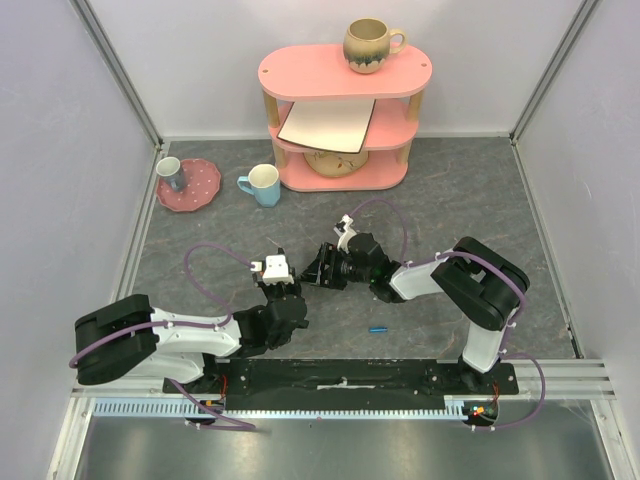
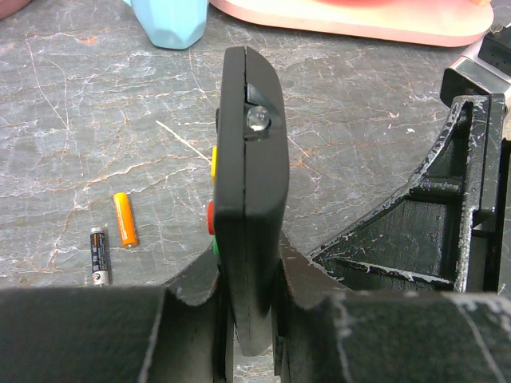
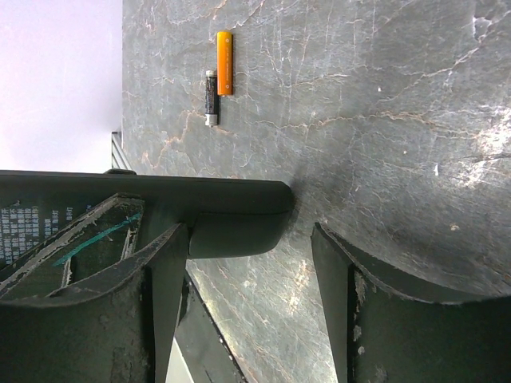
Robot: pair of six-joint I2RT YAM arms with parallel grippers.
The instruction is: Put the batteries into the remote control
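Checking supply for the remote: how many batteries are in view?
3. An orange battery and a black battery lie close together on the table; a small blue battery lies alone near the right arm. Others may be hidden.

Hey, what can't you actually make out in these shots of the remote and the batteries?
Remote control: left wrist view shows only its narrow side; whether the battery bay is open is hidden.
Black battery: label print too small in both wrist views.
Orange battery: cannot be picked out in the top view.
Blue object: too small in the top view to identify.
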